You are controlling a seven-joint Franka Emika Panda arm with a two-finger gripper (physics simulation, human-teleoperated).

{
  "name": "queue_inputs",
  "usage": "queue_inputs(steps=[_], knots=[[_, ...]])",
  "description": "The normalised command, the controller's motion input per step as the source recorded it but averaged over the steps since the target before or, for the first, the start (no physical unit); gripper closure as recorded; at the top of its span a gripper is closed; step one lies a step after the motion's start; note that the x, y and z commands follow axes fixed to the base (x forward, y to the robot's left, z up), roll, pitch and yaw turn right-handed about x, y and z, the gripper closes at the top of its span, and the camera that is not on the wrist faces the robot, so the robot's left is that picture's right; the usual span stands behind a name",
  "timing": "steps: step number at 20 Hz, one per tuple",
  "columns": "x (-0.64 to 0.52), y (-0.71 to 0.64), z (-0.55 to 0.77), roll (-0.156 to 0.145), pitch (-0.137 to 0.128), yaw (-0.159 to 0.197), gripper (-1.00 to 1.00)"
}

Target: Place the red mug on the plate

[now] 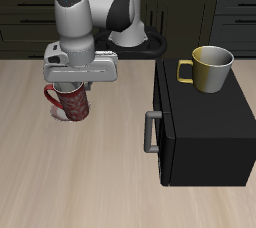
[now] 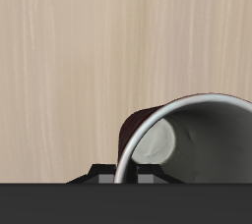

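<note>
red mug (image 1: 70,102) tilted, hanging off bench (image 1: 60,182) under gripper (image 1: 66,90) | fingers pinching its rim, so it tips under its own weight | plate not in view | yellow mug (image 1: 208,69) sits on black cabinet (image 1: 205,132)

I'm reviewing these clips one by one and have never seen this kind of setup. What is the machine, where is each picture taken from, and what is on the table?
These are simulator renders, not real photos. The grey-white machine is a robot arm; its gripper, a two-finger clamp, is closed on the rim of the red mug, which hangs tilted under it. One picture looks at the robot from the front and above. The other is from a camera on the wrist, so the mug's rim and pale inside fill it, with bare wooden table behind. Also there: a black cabinet with a yellow mug on top. The plate the mug should go on shows in neither picture.
</note>
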Motion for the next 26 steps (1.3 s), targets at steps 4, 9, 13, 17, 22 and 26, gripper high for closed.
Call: queue_inputs(steps=[4,9,13,17,22,26], knots=[[-0.35,-0.01,0.02,-0.071,-0.036,0.033,1.0],[-0.35,-0.03,0.03,-0.059,-0.023,0.019,1.0],[-0.25,-0.05,0.1,-0.069,-0.034,-0.016,1.0],[-0.23,-0.04,0.05,-0.001,-0.019,-0.001,1.0],[-0.15,0.0,-0.03,0.009,0.003,-0.019,1.0],[-0.13,-0.01,-0.03,0.013,-0.023,0.006,1.0]])
